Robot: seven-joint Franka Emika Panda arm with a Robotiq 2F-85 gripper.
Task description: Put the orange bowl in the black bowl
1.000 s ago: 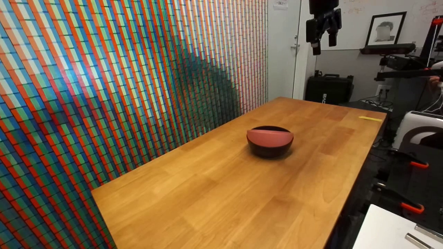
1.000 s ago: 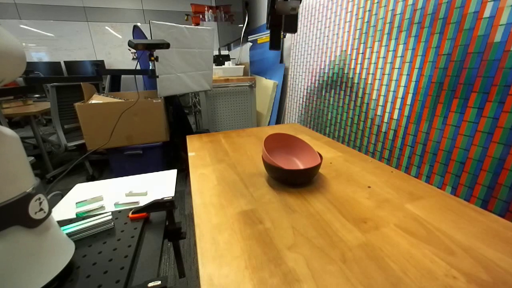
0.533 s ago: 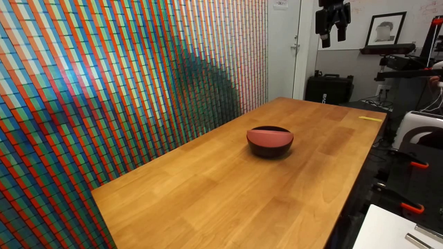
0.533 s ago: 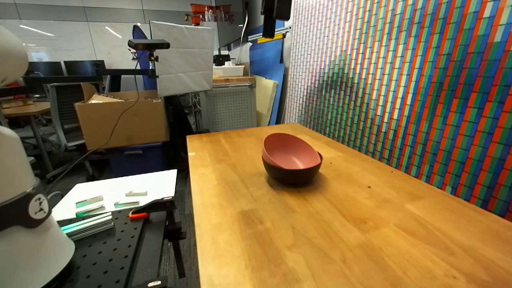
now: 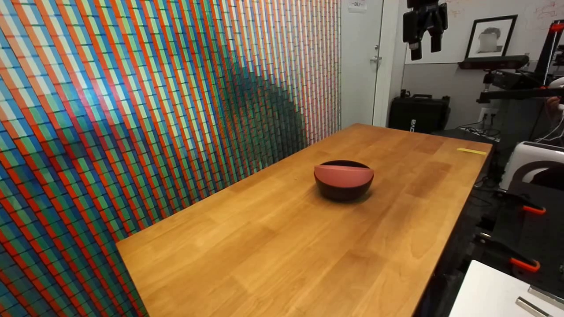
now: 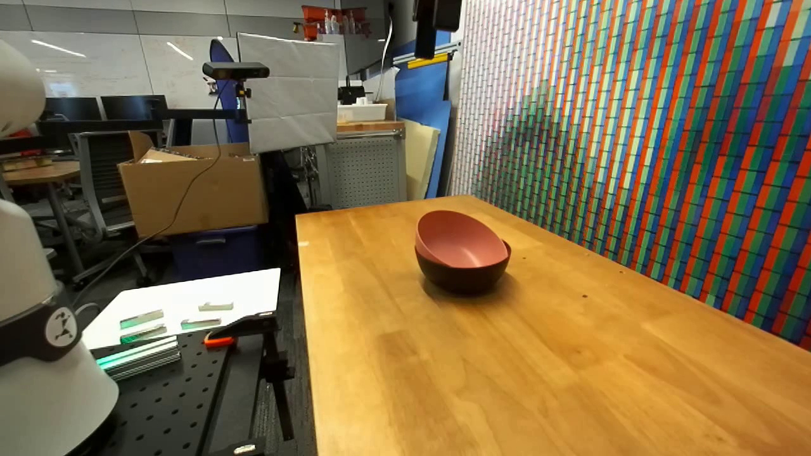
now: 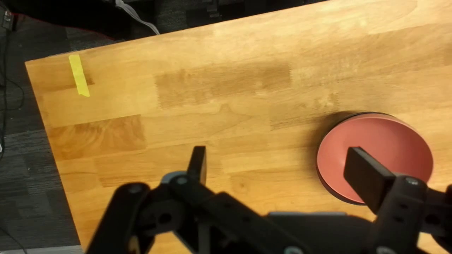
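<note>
The orange bowl (image 5: 343,177) sits tilted inside the black bowl (image 5: 344,194), one side of its rim standing above the black rim. The tilt also shows clearly in an exterior view, with the orange bowl (image 6: 462,240) leaning in the black bowl (image 6: 464,279). In the wrist view the orange bowl (image 7: 399,148) covers most of the black bowl (image 7: 331,193), whose edge shows as a thin dark rim. My gripper (image 5: 426,52) is open and empty, high above the table and apart from the bowls. In the wrist view its fingers (image 7: 277,150) are wide apart.
The bowls stand on a wooden table (image 5: 264,246). A yellow tape strip (image 7: 79,76) lies near a table corner. A colourful striped wall (image 6: 633,158) runs along one long side. A white board (image 6: 209,297) with metal pieces lies beside the table.
My gripper has moved up and sideways, away from the bowls, mostly in the earlier half second; since then it has hardly moved. The bowls have not moved.
</note>
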